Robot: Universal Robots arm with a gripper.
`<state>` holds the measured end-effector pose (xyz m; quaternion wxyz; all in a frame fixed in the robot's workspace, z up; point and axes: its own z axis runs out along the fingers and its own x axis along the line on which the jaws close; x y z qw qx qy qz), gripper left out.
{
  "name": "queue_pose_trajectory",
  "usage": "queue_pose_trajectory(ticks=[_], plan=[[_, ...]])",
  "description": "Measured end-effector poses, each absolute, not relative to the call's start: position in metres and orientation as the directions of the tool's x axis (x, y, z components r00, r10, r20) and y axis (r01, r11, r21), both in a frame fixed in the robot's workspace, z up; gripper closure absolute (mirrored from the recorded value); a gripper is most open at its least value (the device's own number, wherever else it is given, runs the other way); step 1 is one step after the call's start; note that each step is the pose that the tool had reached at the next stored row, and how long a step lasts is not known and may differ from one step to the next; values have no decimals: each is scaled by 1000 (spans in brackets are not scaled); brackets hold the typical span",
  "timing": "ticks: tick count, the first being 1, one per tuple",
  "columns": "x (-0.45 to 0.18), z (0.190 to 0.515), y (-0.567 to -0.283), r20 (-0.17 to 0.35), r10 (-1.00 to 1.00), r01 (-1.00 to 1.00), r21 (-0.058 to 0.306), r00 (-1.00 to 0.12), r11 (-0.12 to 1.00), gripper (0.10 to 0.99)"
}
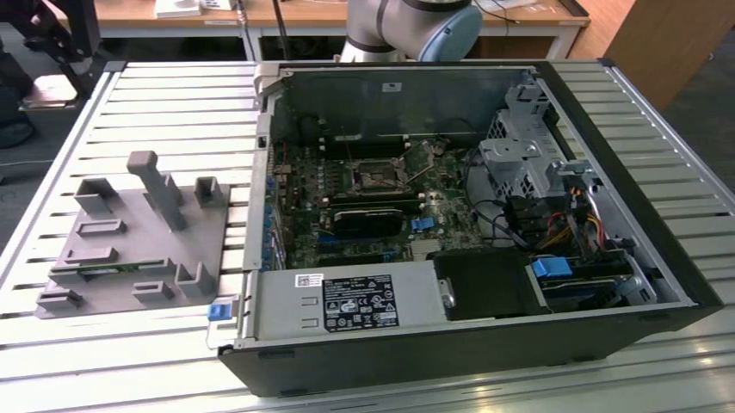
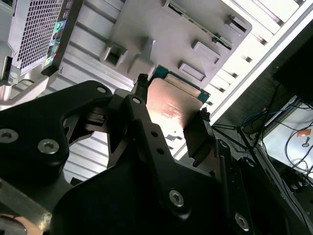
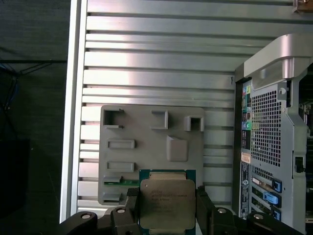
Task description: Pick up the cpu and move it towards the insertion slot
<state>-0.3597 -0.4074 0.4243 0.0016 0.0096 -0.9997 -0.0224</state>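
Observation:
The cpu (image 3: pixel 166 201), a flat square chip with a silver-grey metal top and green rim, sits between my gripper's two black fingers (image 3: pixel 132 208). My gripper (image 3: pixel 167 210) is shut on its opposite edges. In both wrist views it hangs above the grey plastic fixture (image 3: pixel 151 142) on the slatted table. In the second wrist view the cpu (image 2: pixel 171 105) shows a shiny reflecting face, with my gripper (image 2: pixel 171 115) clamped on it. The insertion slot (image 1: pixel 377 176), a small dark square socket with a metal frame, lies on the motherboard inside the open computer case (image 1: pixel 643 258).
The grey fixture (image 1: pixel 126 241) with upright posts lies on the slatted metal table (image 1: pixel 172 103) at the exterior view's left of the case. The case's rear panel (image 3: pixel 271 142) stands beside the fixture. The arm's base (image 1: pixel 414 26) rises behind the case. Cables and drive cages crowd the case interior.

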Motion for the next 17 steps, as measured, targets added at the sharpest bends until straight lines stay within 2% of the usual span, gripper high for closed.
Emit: queue_pose_trajectory(ticks=[17], plan=[[-352,424,-407,3,-19,-19,45,-1000,999,545]])
